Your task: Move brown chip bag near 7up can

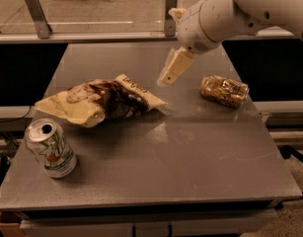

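The brown chip bag point(104, 101) lies crumpled on the left-middle of the grey table point(190, 152), dark brown in the centre with cream ends. The 7up can point(50, 147) stands upright at the front left, a short gap in front of the bag's left end. My gripper point(170, 46) hangs in the air above the table's far middle, up and to the right of the bag and not touching it. Its cream fingers point(173, 67) are spread apart and hold nothing.
A small shiny golden-brown can point(224, 90) lies on its side at the right of the table. A metal rail with posts point(36, 14) runs behind the far edge. My white arm point(249, 9) reaches in from the upper right.
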`<state>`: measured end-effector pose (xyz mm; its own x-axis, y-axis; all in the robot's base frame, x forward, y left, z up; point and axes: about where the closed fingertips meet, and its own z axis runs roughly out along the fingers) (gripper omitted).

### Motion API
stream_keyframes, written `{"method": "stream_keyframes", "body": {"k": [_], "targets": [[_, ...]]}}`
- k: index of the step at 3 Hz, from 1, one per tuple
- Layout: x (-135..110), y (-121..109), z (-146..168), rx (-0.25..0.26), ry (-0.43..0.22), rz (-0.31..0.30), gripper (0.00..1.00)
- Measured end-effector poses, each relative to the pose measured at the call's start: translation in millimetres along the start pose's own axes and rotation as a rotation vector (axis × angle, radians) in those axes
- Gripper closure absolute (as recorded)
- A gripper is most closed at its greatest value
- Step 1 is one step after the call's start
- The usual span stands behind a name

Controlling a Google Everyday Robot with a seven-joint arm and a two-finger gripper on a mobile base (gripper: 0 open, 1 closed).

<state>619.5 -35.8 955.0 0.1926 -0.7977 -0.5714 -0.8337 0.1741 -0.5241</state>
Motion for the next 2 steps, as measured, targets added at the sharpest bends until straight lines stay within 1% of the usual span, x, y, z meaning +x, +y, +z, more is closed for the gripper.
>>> {"method": "stream_keyframes", "body": {"k": [1, 2], "targets": [[14.3, -55.4, -55.5, 0.146, 0.032, 0.015, 0.00], [14.3, -55.4, -55.5, 0.146, 0.032, 0.015, 0.00]]}}
